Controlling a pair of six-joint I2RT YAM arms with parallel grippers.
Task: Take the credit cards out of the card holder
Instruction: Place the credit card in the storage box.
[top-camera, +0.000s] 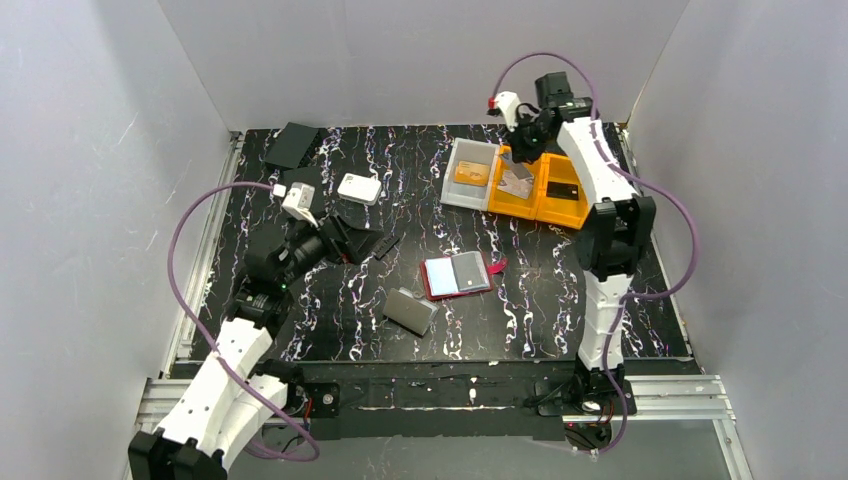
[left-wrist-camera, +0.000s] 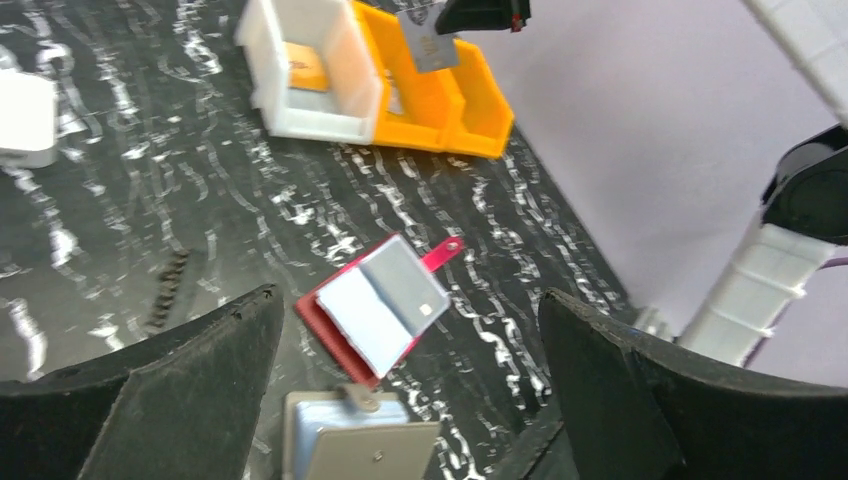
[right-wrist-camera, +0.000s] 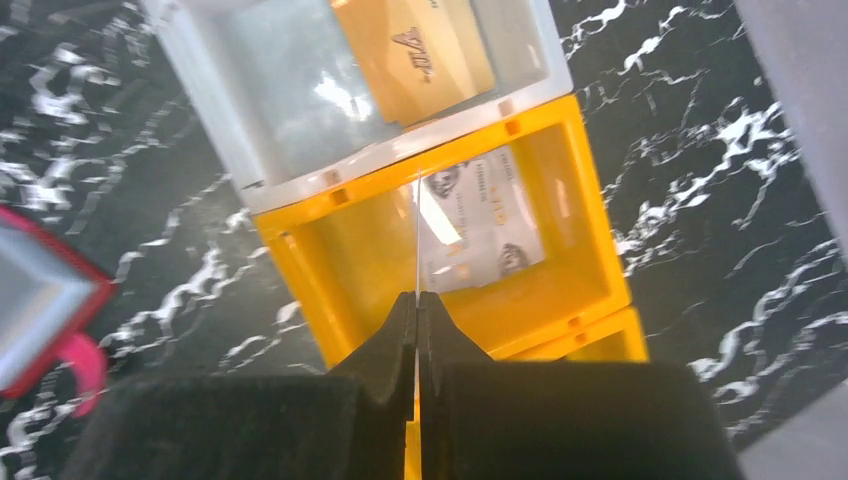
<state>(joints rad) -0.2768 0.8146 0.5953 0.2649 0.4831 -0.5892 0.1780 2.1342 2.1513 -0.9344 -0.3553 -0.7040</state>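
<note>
The dark red card holder (top-camera: 457, 276) (left-wrist-camera: 375, 310) lies open in the middle of the table, with a grey card (left-wrist-camera: 405, 285) in its right sleeve. My left gripper (top-camera: 350, 240) (left-wrist-camera: 405, 300) hangs open to its left, holding nothing. My right gripper (top-camera: 520, 150) (right-wrist-camera: 417, 297) is shut on a silver-grey credit card (left-wrist-camera: 428, 40) (right-wrist-camera: 417, 240), held edge-on above the yellow bin (right-wrist-camera: 330, 250). A silver card (right-wrist-camera: 480, 215) lies in that bin. An orange-gold card (top-camera: 471, 173) (right-wrist-camera: 415, 50) lies in the white bin (top-camera: 450, 185). A dark card (top-camera: 562, 190) lies in the second yellow bin.
A flat grey case (top-camera: 410, 310) (left-wrist-camera: 345, 440) lies just in front of the card holder. A white rounded box (top-camera: 359, 188) (left-wrist-camera: 25, 115) sits at the back left, with a black flat object (top-camera: 291, 145) in the far left corner. A short dark strip (top-camera: 387, 246) lies near my left fingers.
</note>
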